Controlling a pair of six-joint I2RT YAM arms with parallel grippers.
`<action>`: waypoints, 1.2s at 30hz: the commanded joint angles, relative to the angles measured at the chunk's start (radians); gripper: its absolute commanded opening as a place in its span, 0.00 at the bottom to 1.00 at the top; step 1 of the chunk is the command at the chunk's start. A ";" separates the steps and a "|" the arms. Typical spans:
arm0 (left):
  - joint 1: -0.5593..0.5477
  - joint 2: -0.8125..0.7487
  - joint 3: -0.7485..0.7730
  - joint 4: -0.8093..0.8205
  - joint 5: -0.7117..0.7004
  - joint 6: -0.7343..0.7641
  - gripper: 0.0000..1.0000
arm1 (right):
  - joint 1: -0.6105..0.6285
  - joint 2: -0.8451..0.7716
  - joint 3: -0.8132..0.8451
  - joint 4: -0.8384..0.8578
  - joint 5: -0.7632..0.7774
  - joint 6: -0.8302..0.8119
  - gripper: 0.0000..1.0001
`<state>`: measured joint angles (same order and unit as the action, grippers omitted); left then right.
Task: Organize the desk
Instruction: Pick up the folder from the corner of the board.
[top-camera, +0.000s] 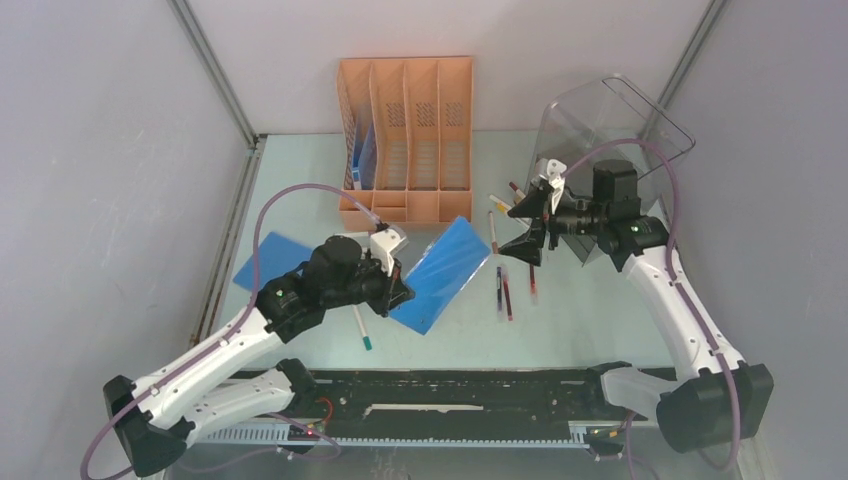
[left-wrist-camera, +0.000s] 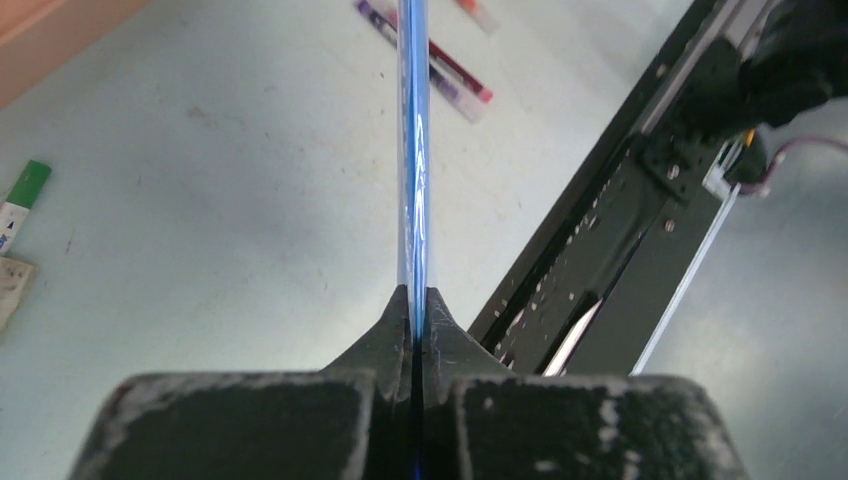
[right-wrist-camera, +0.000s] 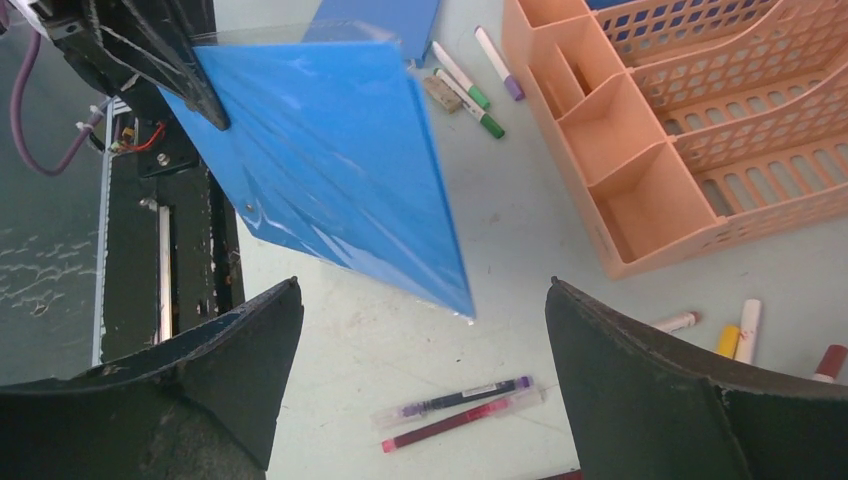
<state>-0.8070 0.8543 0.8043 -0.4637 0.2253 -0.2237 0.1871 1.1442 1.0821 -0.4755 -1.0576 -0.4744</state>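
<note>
Filling the middle of the top view, the pale green bench (top-camera: 570, 330) is rigid and fixed, so handling concerns its clutter. The left pincer (top-camera: 398, 288) is pressed tight on a blue folder (top-camera: 440, 272), which is thin, glossy, probably light, floppy and slippery, and best taken at an edge. Right of centre, the right pincer (top-camera: 528, 228) is spread wide and empty over slim, smooth pens (top-camera: 503, 292).

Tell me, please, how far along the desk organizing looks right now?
Looks partly done: blue files stand in the orange file rack's leftmost slot. In hand: the left gripper is shut on a blue folder. Left: a second blue folder lies flat on the desk, and pens and markers are scattered; the right gripper hangs open and empty over them.
</note>
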 joint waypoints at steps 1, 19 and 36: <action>-0.042 0.002 0.081 -0.130 -0.016 0.135 0.00 | 0.015 0.036 0.037 -0.038 -0.020 -0.071 0.97; -0.104 -0.024 0.095 -0.105 0.086 0.181 0.00 | 0.191 0.170 0.038 -0.142 -0.099 -0.219 0.93; -0.103 -0.049 0.038 0.034 0.073 0.144 0.00 | 0.227 0.157 0.038 -0.191 -0.259 -0.283 0.03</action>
<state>-0.9070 0.8181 0.8490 -0.5163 0.2996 -0.0711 0.4015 1.3148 1.0843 -0.7055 -1.2854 -0.7998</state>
